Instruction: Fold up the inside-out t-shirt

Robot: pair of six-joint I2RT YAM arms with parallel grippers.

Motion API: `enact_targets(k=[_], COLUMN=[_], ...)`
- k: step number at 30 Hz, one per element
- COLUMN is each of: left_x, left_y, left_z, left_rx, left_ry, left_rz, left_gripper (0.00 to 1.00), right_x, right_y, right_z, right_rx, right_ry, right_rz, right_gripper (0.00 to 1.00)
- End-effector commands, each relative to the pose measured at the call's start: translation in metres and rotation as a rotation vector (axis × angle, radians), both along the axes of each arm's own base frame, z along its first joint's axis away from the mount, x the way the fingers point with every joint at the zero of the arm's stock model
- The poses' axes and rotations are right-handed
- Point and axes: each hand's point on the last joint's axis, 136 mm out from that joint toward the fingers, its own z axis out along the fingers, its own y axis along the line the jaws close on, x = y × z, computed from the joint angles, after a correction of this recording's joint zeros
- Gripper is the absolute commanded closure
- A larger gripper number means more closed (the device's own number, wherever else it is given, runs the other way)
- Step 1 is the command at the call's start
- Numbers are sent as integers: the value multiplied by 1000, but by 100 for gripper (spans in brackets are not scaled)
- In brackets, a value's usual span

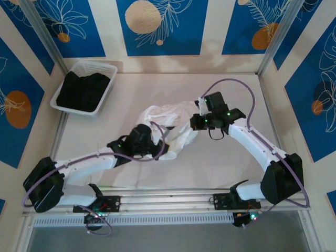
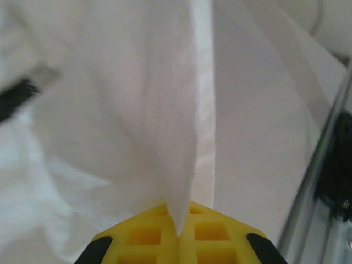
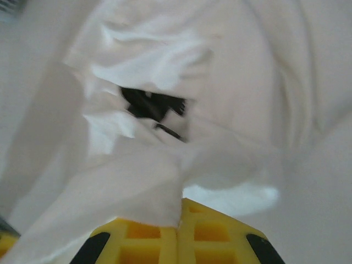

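The white inside-out t-shirt (image 1: 170,122) lies bunched in the middle of the table, stretched between both arms. My left gripper (image 1: 152,143) sits at its near left edge, shut on a fold of the shirt; in the left wrist view the yellow fingers (image 2: 143,236) pinch a tapering fold of the t-shirt (image 2: 165,110). My right gripper (image 1: 197,121) holds the shirt's right side. Its yellow fingers (image 3: 220,236) are shut on the t-shirt (image 3: 137,187), which drapes away crumpled, with a dark gap in the folds.
A white plastic basket (image 1: 107,89) holding a black garment (image 1: 83,92) stands at the back left. A metal frame rail (image 1: 173,190) runs along the table's near edge, and upright posts (image 1: 278,37) rise at the back corners.
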Motion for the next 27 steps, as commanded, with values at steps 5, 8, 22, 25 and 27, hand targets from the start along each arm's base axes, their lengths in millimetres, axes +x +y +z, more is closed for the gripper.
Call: enact_targets(k=[5,8,22,25,27], left_x=[-65,-67,6,20,8], left_y=[-82,-88,1,19,7], left_z=[-25,-21,-18,-20,-17], left_rx=[69,61,133,153,174], left_ry=[11,20,37,31,-61], left_rz=[-328,-361,20,112,16], left_gripper=[92,72,40,40,40], right_x=[-26,-31,-36,-33,-32], right_y=[-70,-79,-84,-52,-45], right_z=[-34,-42,-54,-47,-53], right_rx=[-186,-171,-147,-46,-34], right_ry=[54,53,61,53,95], right_rz=[-236,-286,-311,-197,-187], right_gripper=[94,90,63,60,60])
